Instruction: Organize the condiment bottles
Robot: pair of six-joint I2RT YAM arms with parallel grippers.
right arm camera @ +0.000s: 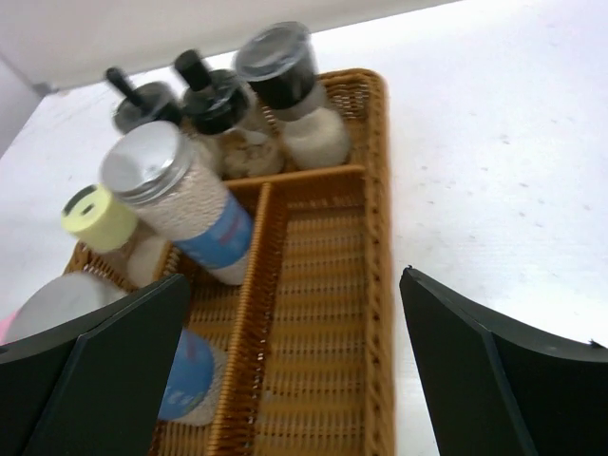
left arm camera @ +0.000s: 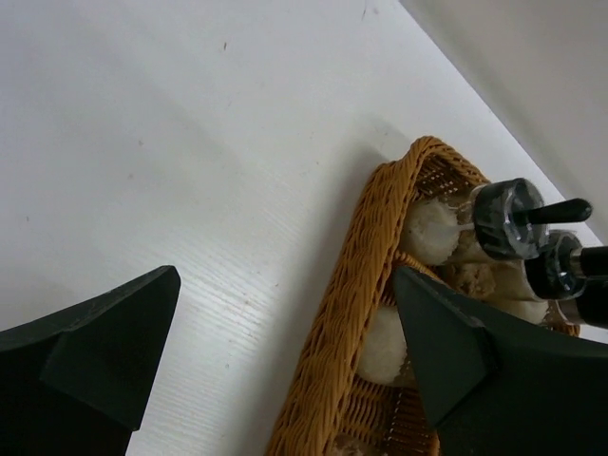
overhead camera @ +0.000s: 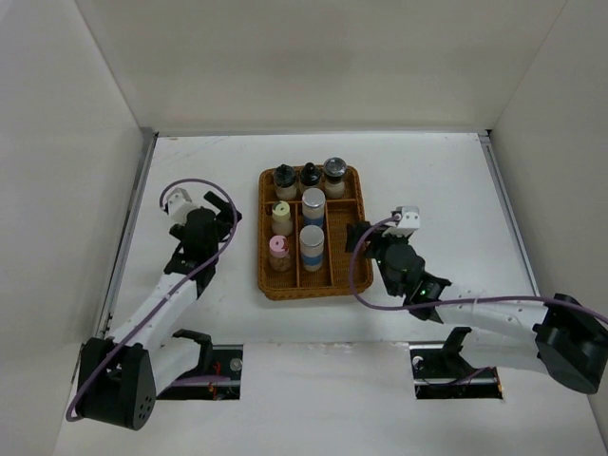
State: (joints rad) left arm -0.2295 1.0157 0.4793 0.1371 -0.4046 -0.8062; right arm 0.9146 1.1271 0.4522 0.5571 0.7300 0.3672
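While left gripper (overhead camera: pixel 226 211), right gripper (overhead camera: pixel 357 237) gaped empty, condiment bottles (overhead camera: pixel 313 206) stood crowded in wicker tray (overhead camera: pixel 311 291); risk: reach toppling neighbours.

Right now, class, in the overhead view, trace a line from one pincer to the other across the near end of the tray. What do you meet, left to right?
left pincer → pink-capped bottle → silver-capped bottle → right tray compartment → right pincer

No text, brand, number or sign could be read in any view. The two silver-capped bottles (right arm camera: pixel 180 204) each carried a blue band, but the bands were too blurred to make out any letters. The wicker tray (right arm camera: pixel 375 285) bore no print.
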